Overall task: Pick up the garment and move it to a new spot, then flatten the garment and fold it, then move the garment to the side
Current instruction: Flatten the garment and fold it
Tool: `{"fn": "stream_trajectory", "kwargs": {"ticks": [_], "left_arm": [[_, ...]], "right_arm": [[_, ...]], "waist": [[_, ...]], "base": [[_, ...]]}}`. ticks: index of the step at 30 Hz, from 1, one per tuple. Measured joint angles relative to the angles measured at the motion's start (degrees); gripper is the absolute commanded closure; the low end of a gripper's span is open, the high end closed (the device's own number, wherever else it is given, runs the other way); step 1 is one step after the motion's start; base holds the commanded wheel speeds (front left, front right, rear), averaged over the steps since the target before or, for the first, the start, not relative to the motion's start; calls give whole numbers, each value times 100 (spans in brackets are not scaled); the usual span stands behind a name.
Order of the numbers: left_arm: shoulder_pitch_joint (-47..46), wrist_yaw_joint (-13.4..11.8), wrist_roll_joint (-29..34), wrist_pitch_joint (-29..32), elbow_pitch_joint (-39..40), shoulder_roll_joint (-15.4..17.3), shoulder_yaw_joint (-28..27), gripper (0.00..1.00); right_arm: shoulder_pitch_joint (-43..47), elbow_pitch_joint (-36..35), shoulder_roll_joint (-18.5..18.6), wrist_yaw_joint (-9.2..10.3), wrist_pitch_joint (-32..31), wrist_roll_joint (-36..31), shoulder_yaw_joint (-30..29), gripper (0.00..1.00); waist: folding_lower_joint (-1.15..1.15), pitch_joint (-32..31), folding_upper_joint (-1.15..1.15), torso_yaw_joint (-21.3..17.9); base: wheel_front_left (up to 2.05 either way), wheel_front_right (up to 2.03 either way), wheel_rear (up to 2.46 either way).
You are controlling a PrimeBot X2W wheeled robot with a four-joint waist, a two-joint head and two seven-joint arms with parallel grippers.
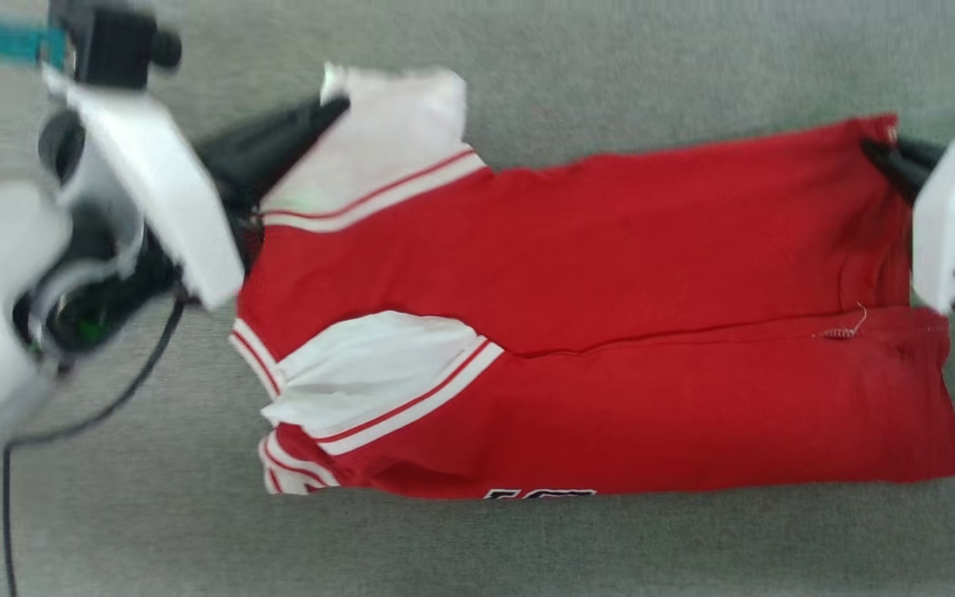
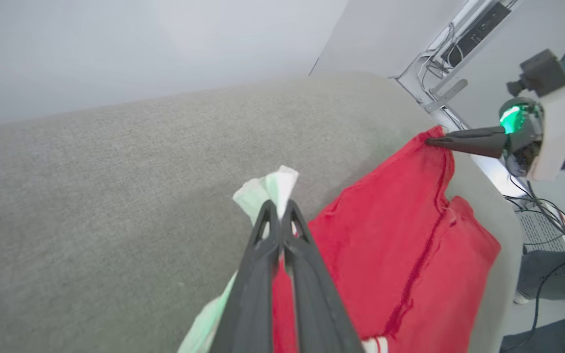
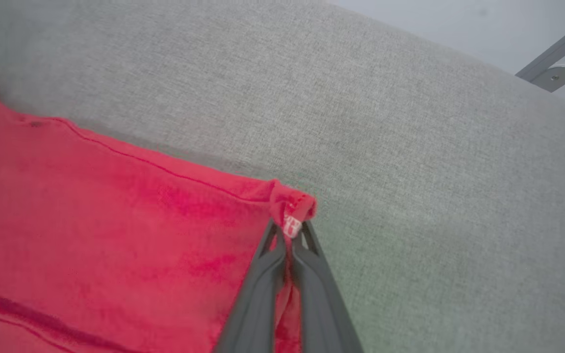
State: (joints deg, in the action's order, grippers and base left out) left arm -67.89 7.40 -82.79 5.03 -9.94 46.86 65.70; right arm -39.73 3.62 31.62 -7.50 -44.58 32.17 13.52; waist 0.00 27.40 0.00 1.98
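On table [image 1: 527, 547], garment [image 1: 610, 274] lies part-folded.
Far corners pinched shut: left gripper [image 1: 336, 106] on white panel, right gripper [image 1: 870, 148] on red hem, apparently for the next fold.

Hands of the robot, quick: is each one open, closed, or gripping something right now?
Left hand: closed, pinching the white shoulder end of the red jersey.
Right hand: closed, pinching its red hem corner.
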Motion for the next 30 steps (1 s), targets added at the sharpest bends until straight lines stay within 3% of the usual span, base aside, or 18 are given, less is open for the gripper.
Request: {"fn": "stream_trajectory", "kwargs": {"ticks": [8, 15, 19, 22, 30], "left_arm": [[1209, 0, 49, -1004, 1245, 934, 416, 100], [2498, 0, 12, -1860, 1885, 1517, 584, 100], [3176, 0, 13, -1974, 1980, 1441, 610, 100], [3339, 0, 87, -1993, 1770, 1121, 604, 100], [3370, 0, 187, -1959, 880, 388, 643, 100]], "right_arm": [[1678, -940, 182, -1, -253, 21, -865, 100], [3104, -1748, -85, -1, -400, -16, -1708, 100], [3761, -2046, -352, -1, -441, -43, -2050, 100], [3855, -1937, -449, 0, -368, -41, -2089, 100], [3485, -1233, -444, 0, -31, -198, -1635, 100]], "waist": [[0, -586, 0, 316], [0, -756, 0, 434], [0, -685, 0, 469], [0, -617, 0, 486], [0, -504, 0, 449]], "base": [[0, 0, 0], [0, 0, 0], [0, 0, 0], [0, 0, 0], [0, 0, 0]]}}
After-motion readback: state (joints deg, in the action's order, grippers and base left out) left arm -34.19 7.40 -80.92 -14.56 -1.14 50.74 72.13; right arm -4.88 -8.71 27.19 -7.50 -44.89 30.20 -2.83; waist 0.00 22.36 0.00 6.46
